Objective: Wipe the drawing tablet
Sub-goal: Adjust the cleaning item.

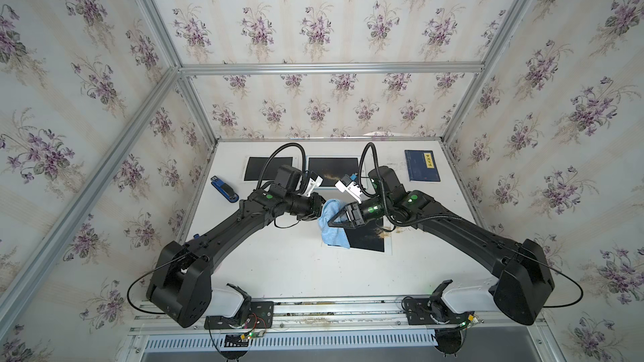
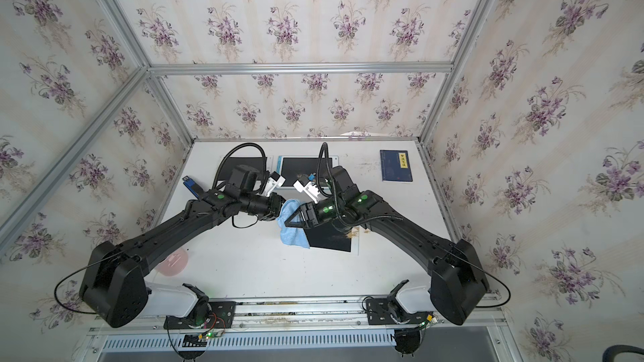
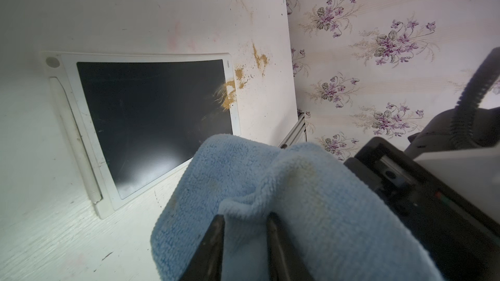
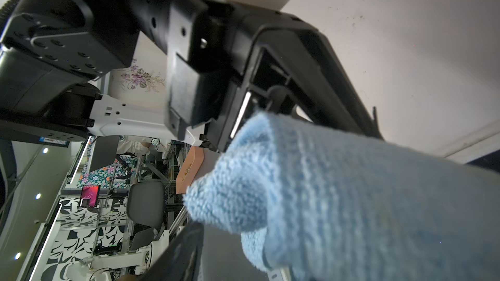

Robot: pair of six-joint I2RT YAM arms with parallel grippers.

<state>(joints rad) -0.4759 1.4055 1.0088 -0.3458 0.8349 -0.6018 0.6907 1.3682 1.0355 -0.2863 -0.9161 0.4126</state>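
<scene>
Tablet (image 3: 151,120) dark, powder-smeared — left end effector (image 3: 244,217) pinches cloth (image 3: 311,198), right end effector (image 1: 331,223) unclear.

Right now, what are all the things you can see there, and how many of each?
tablets: three, black with white frames; one near the middle, two at the far side
cloth: one, light blue, between the grippers, over the near tablet's edge
book: one, dark blue, far right corner
stapler: one, blue and black, left side
powder: brown, spilled by the near tablet
round thing: one, pink, near left, partly under an arm
table: one, white
left gripper: one, black, pinching the cloth
right gripper: one, black, at the cloth; its grip is unclear
</scene>
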